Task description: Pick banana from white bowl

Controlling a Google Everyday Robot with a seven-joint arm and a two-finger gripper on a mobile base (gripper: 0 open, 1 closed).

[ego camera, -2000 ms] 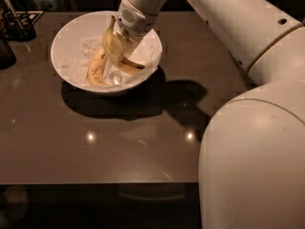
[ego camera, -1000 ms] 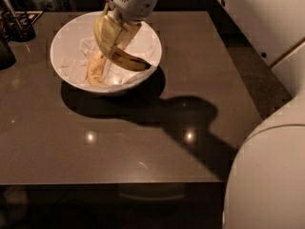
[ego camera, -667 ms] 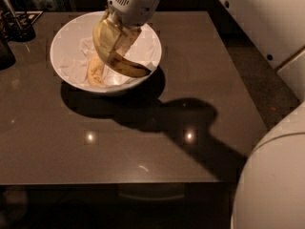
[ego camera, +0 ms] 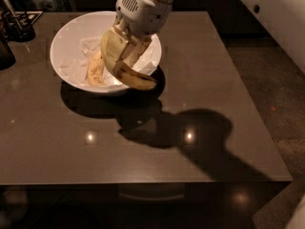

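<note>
The gripper (ego camera: 125, 61) hangs over the right side of the white bowl (ego camera: 58, 41), closed on the banana (ego camera: 141, 82), whose curved end juts out past the bowl's right rim. The bowl sits toward the far-left corner of the counter (ego camera: 214, 80). A second, paler banana (ego camera: 95, 70) lies inside it on crumpled paper (ego camera: 89, 45). A dark holder (ego camera: 18, 27) stands at the far-left corner.

Gripper (ego camera: 124, 61) with banana (ego camera: 141, 82) above white bowl (ego camera: 58, 39), right half; bare tabletop (ego camera: 214, 70) rightward, dark clutter (ego camera: 16, 26) far left.
</note>
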